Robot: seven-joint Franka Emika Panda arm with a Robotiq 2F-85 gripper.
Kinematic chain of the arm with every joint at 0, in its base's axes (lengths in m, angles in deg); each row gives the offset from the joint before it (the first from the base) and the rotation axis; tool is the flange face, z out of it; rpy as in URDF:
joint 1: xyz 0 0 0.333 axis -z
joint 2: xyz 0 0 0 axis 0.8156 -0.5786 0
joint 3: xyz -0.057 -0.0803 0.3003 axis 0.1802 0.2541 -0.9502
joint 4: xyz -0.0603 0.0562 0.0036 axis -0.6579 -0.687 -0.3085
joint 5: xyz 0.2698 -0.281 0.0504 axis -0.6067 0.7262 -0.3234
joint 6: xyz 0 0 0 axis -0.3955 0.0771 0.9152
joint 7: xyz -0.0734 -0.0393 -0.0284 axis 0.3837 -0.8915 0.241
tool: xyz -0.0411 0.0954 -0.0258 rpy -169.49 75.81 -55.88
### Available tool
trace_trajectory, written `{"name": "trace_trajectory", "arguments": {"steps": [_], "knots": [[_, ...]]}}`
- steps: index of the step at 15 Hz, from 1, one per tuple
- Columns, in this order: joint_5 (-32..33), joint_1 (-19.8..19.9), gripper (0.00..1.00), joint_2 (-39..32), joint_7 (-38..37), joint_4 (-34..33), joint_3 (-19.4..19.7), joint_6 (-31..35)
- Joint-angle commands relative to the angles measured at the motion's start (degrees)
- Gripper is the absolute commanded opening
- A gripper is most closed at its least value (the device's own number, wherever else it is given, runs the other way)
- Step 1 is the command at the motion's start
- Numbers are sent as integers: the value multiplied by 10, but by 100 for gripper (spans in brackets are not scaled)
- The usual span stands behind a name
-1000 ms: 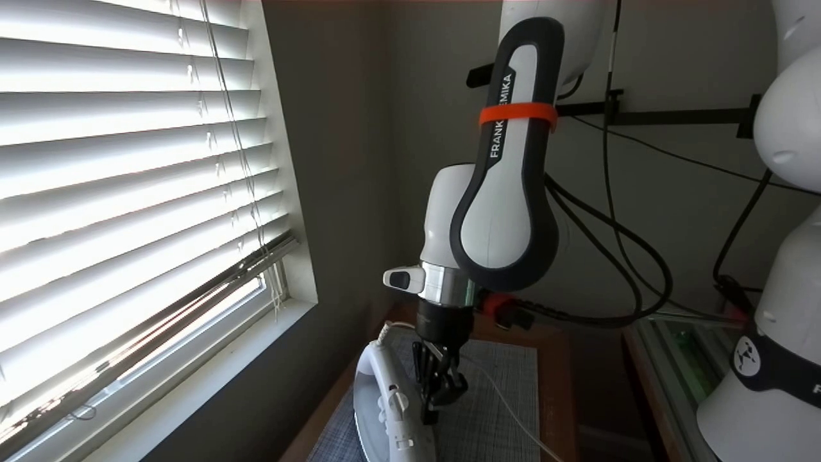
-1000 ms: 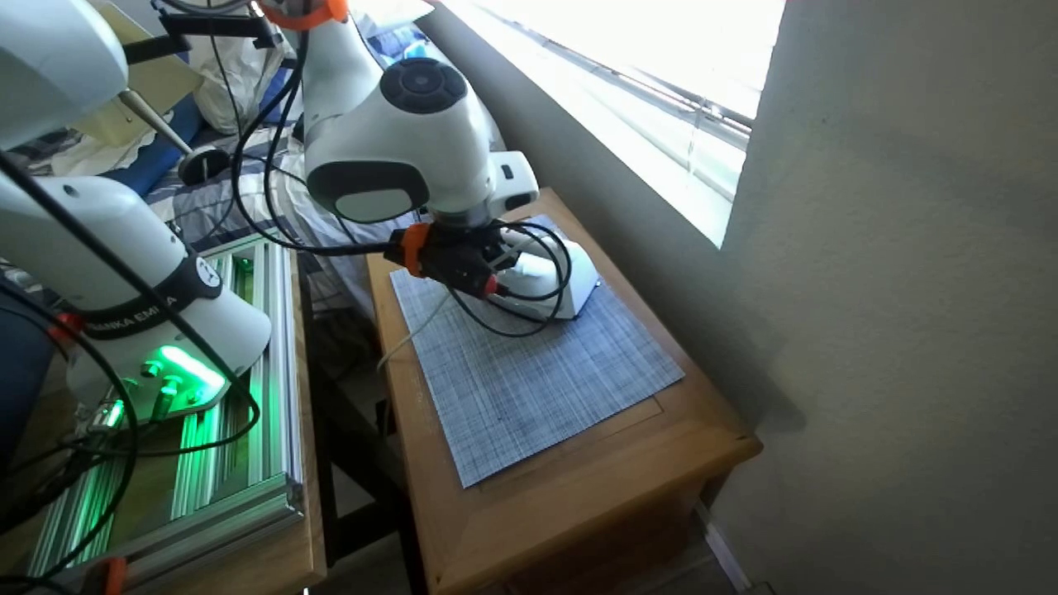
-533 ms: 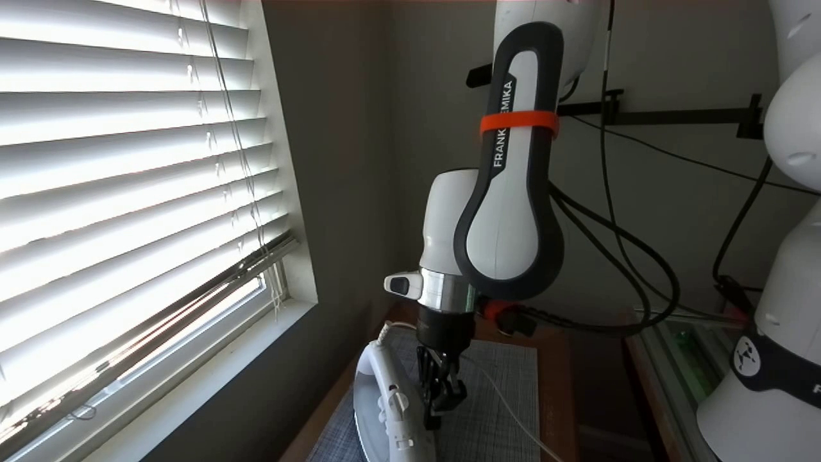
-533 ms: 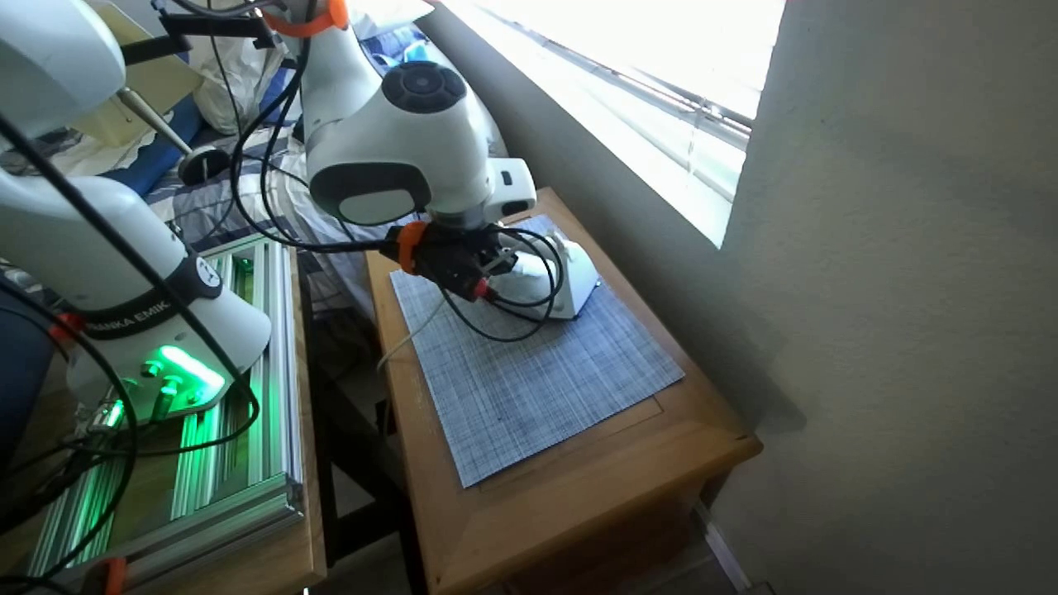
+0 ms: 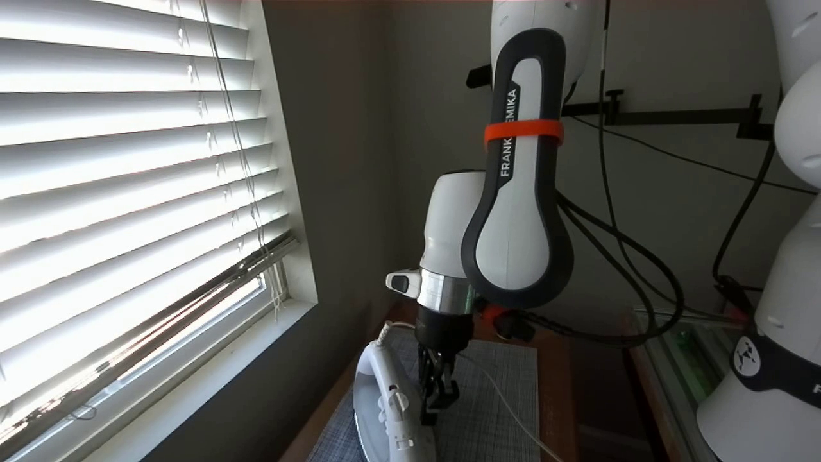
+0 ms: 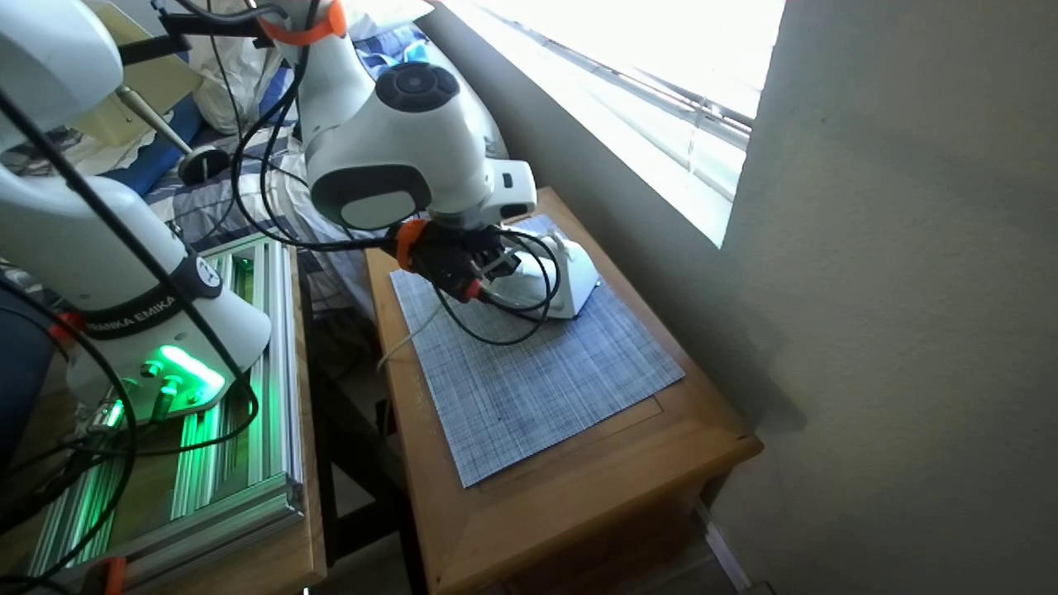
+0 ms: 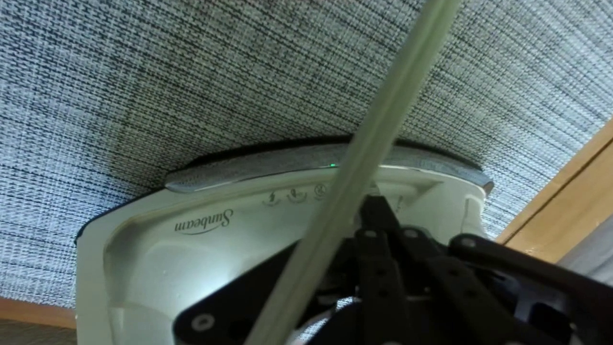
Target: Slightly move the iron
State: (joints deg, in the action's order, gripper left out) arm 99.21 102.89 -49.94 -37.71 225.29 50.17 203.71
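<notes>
In an exterior view the arm [image 5: 513, 250] reaches down, jaws approx. vert. & just beside the iron [image 5: 399, 423]; opening too dark to judge there. Iron's at bottom of frame, on the grey woven mat [image 5: 484, 417] on the wooden worktop [image 5: 555, 391], w/ white blinds [image 5: 128, 160] over at frame left. In an exterior view black cables [image 6: 339, 245] loop off the arm & partly hide the iron, which is on upper part of mat; jaws mostly hidden. Green light [image 6: 192, 366] lit at arm's base. Wrist view: iron spans lower half, Sunbeam name upside down; pale cord [image 7: 373, 148] runs diag. in front of iron & jaws. Jaws come in from bottom, look drawn tog., nothing visible btwn; tips overlap iron's side, contact unclear.
</notes>
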Motion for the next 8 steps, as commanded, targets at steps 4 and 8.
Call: {"name": "trace_trajectory", "arguments": {"steps": [4,8], "knots": [[54,-34,0,7,-85,-3,33,14],[68,-43,0,10,-112,-3,43,31]]}}
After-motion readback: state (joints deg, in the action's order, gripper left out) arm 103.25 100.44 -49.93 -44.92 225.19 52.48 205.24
